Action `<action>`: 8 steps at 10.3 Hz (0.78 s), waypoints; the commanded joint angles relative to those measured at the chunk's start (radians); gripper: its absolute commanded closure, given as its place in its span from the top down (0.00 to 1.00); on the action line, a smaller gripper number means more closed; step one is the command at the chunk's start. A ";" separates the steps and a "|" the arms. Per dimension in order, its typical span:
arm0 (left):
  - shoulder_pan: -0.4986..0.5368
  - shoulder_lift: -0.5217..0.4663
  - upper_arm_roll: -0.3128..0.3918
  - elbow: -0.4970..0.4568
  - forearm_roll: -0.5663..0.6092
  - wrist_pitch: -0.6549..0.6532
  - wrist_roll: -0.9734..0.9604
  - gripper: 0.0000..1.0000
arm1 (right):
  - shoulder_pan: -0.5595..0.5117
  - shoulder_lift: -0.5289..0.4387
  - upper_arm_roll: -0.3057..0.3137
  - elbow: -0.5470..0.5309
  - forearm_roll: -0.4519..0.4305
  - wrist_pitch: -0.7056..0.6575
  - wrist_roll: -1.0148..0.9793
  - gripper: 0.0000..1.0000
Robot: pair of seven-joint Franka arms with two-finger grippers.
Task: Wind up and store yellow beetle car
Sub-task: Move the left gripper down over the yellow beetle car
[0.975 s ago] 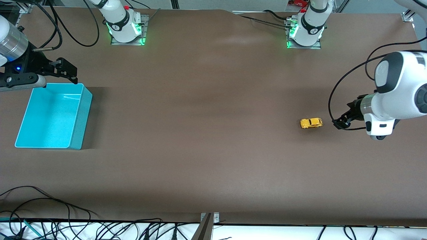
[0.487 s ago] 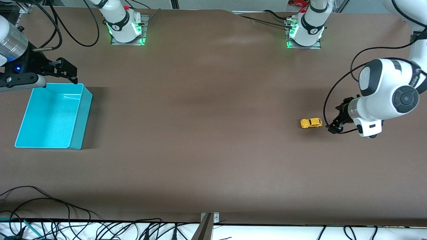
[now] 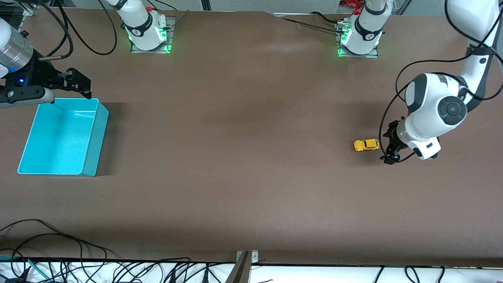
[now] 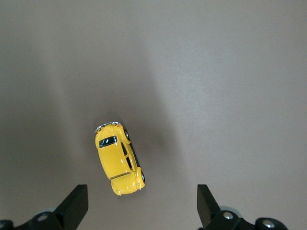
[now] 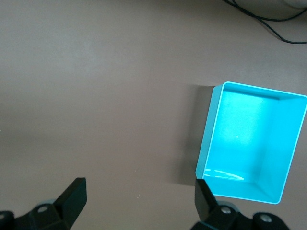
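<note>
The yellow beetle car (image 3: 366, 145) stands on its wheels on the brown table, toward the left arm's end. My left gripper (image 3: 387, 147) is open and empty, close beside the car on the side toward the left arm's end of the table, not touching it. In the left wrist view the car (image 4: 119, 158) lies just ahead of the open left gripper (image 4: 141, 203), closer to one finger. My right gripper (image 3: 77, 84) is open and empty, and waits over the table by the teal bin's (image 3: 100, 129) farther edge; the right wrist view shows the right gripper (image 5: 139, 197) open too.
The teal bin (image 5: 249, 139) is empty and stands at the right arm's end of the table. Loose cables (image 3: 59, 243) lie along the table's edge nearest the front camera. The arm bases (image 3: 147, 33) stand at the farthest edge.
The left arm has swung in and its gripper has moved closer to the car. The car and the right arm have not moved.
</note>
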 commanded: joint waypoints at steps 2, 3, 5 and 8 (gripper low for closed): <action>0.001 0.041 -0.006 -0.009 0.056 0.021 -0.169 1.00 | -0.007 -0.002 0.001 0.013 0.020 -0.010 -0.009 1.00; 0.003 0.051 -0.006 -0.009 0.056 0.021 -0.193 1.00 | -0.007 -0.002 0.001 0.013 0.020 -0.010 -0.009 1.00; 0.009 0.062 -0.005 -0.009 0.056 0.021 -0.232 1.00 | -0.007 -0.002 0.001 0.013 0.020 -0.010 -0.009 1.00; 0.003 0.104 -0.005 -0.008 0.056 0.021 -0.257 1.00 | -0.007 -0.002 0.002 0.013 0.020 -0.010 -0.009 1.00</action>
